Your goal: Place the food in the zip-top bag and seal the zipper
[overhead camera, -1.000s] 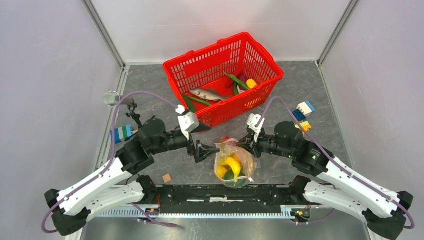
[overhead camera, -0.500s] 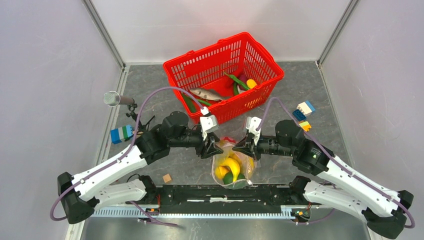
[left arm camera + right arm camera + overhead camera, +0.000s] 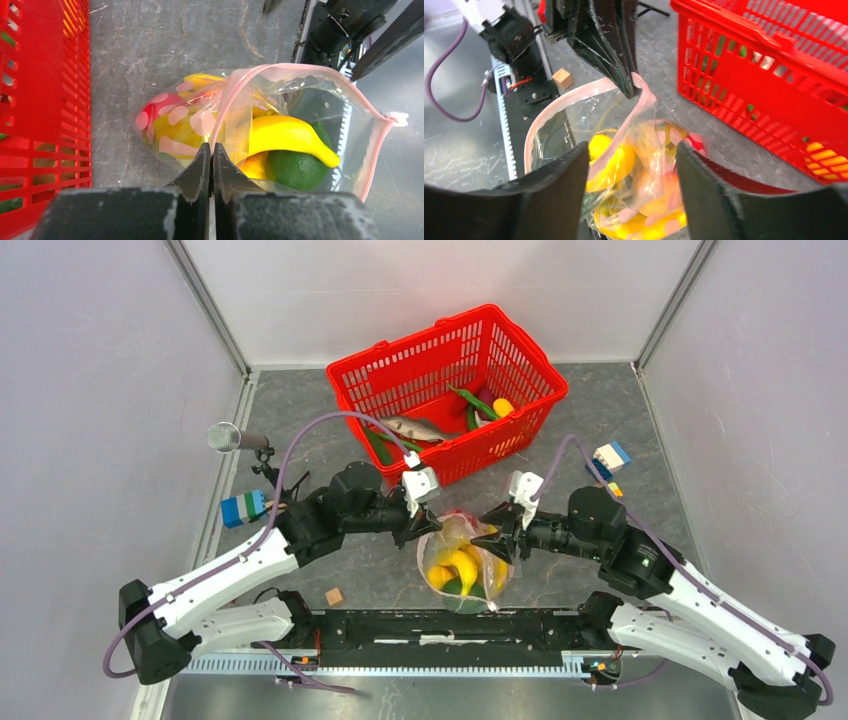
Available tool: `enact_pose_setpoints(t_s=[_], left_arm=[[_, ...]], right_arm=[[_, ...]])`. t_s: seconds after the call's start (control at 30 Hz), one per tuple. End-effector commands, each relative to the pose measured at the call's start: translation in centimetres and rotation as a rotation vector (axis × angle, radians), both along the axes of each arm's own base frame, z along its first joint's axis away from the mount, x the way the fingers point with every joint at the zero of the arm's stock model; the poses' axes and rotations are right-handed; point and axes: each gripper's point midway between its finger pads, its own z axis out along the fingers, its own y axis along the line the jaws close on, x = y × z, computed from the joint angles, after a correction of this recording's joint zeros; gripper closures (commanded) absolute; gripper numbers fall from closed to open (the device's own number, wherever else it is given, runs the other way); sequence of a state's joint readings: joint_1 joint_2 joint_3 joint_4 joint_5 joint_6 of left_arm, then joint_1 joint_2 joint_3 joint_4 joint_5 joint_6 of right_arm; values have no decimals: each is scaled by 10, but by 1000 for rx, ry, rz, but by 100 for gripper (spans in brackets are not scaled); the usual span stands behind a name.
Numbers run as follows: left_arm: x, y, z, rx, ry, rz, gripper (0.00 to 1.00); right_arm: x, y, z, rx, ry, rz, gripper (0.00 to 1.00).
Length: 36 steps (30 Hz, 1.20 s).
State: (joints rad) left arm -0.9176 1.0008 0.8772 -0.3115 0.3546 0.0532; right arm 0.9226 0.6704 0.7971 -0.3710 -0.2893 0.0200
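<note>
We see a dark grey, marbled bench (image 3: 660, 410) closed in by plain pale grey walls (image 3: 90, 390). Aluminium corner posts (image 3: 205, 305) stand at the back, and a black mounting rail (image 3: 400, 628) runs along the near edge. A red plastic mesh basket (image 3: 420, 365) stands toward the back, holding a grey toy fish (image 3: 415, 427) and green toy pods (image 3: 478, 403). A stack of coloured building bricks (image 3: 243, 507) lies by the left wall, another brick cluster (image 3: 611, 456) sits on the right, and a small wooden cube (image 3: 334, 596) rests near the rail.

The clear dotted zip-top bag (image 3: 462, 565) sits on the bench between the two arms, just in front of the basket and close to the rail, with its mouth gaping. Inside we make out a glossy yellow toy banana (image 3: 285, 135), a round green toy fruit (image 3: 295, 170), and red and orange pieces behind the dots.

The left claw (image 3: 211, 152) is pressed together, pinching the pale pink zipper strip (image 3: 290, 66) at the mouth's edge. The right claw (image 3: 630, 150) is spread, one finger on either side of the bag's mouth. We cannot tell whether it touches the plastic.
</note>
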Motion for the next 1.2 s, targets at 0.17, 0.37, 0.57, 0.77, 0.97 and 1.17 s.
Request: enact_pose_setpoints(t_s=[0.17,0.37,0.57,0.77,0.97,1.17], left_arm=[[40,3,32,-82,44,287,98],[49,4,49,-177,161,380,98],[44,3,52,-212,232,401,98],[50,11,50,-196,227,458,98],[55,14,51,-189,209,486,98],[61,18,47,-165,208,522,98]], right_arm=[[-2,-39,0,162,-21,-169,18],[6,-49,-37,116,9,-248,18],[1,-46,-60,48,-8,-193,21],[2,-35,-71,56,-22,-155,26],[13,-37,-80,-103,-26,-216,32],[-14,-13,-83,-209,-117,-226,30]])
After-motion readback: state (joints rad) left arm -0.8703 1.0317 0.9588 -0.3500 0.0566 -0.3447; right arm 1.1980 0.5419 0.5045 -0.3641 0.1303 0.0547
